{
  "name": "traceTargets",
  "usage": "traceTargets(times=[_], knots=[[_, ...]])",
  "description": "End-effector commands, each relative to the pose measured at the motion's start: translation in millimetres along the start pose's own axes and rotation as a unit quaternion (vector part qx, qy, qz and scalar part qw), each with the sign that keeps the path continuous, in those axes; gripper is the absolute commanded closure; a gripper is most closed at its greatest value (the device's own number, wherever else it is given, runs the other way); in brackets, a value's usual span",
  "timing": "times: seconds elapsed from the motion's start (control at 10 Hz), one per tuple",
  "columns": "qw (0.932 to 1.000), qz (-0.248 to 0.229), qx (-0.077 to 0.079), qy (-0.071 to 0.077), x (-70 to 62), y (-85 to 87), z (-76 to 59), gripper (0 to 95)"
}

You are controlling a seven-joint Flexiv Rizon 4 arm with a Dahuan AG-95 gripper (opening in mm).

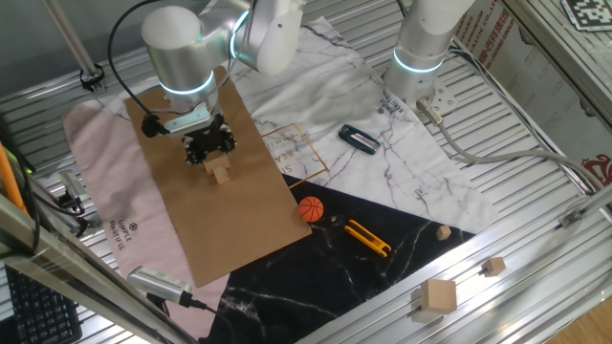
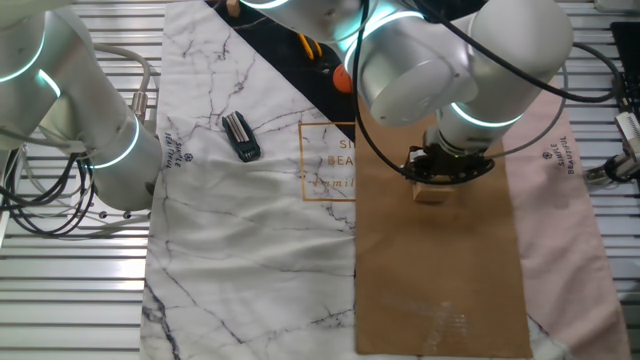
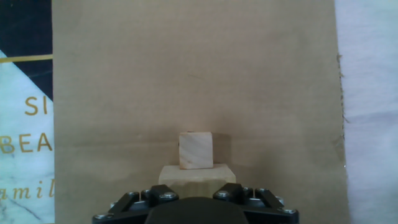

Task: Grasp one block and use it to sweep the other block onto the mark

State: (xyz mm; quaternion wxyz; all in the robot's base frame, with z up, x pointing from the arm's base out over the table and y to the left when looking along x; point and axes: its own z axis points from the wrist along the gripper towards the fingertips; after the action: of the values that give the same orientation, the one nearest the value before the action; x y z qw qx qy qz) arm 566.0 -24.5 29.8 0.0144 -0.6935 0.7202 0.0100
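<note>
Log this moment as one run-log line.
gripper: shut on block | cube: ahead, touching block | surface: brown sheet | mark: unseen

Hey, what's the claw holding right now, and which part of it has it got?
The claw holds the larger wooden block by its near end, at its opposite sides. The small cube sits free just beyond it on the brown paper.

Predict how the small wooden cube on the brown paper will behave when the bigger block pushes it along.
The small cube has flat faces, so it will probably slide rather than roll. It looks like light, stiff wood, so it should move easily and keep its shape. It sits near the middle of the bigger block held in the gripper, but an off-centre push might turn it on the brown paper.
</note>
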Motion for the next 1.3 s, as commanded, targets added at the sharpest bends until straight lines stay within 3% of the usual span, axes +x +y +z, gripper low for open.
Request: traceTargets(times=[0.1,1.1,1.2,1.3], knots=[[1.0,0.0,0.0,0.001,0.0,-0.1,-0.1,95.0],[1.0,-0.002,0.002,0.005,-0.2,-0.3,-0.2,95.0],[1.0,-0.003,0.002,0.006,-0.2,-0.3,-0.2,76.0],[1.0,-0.005,0.002,0.006,-0.2,-0.3,-0.2,76.0]])
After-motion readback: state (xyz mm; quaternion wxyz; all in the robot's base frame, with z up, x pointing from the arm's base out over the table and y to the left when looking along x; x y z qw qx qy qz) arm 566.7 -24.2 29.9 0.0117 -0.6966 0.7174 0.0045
